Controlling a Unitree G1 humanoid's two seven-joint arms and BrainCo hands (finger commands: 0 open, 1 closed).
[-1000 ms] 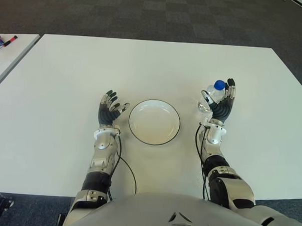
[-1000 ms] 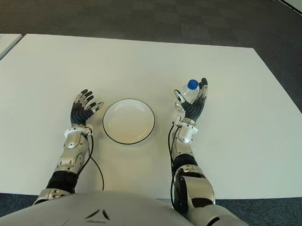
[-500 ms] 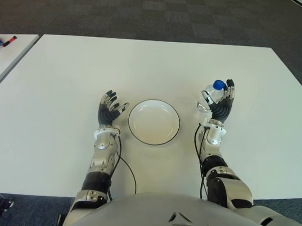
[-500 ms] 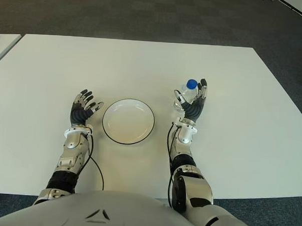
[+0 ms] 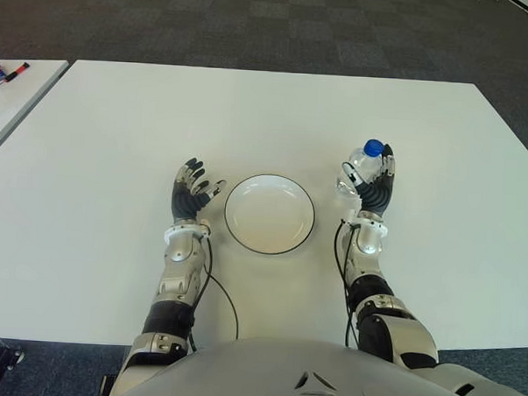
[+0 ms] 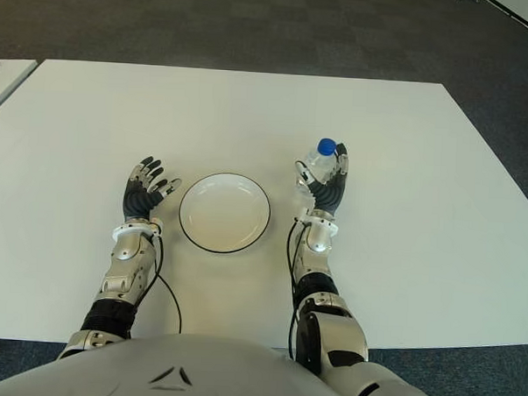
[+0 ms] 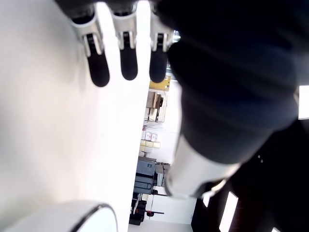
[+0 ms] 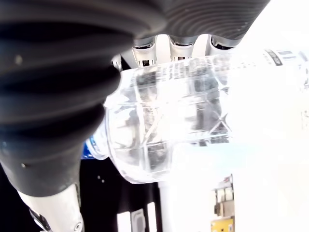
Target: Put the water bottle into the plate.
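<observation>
Plate (image 5: 269,213) mid-table (image 5: 100,129); left hand (image 5: 192,190) just left; water bottle (image 5: 360,164) at open right hand (image 5: 373,187), right of plate.

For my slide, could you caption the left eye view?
Right hand open around water bottle beside empty plate.

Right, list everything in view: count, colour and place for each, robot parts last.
water bottle: one, clear with a blue cap, standing at the right hand, to the right of the plate
plate: one, white with a dark rim, on the table between the hands
table: one, white, in front of the robot
second table: one, white, far left, small items on it
left hand: one, black and silver, open, left of the plate
right hand: one, black and silver, open around the bottle
</observation>
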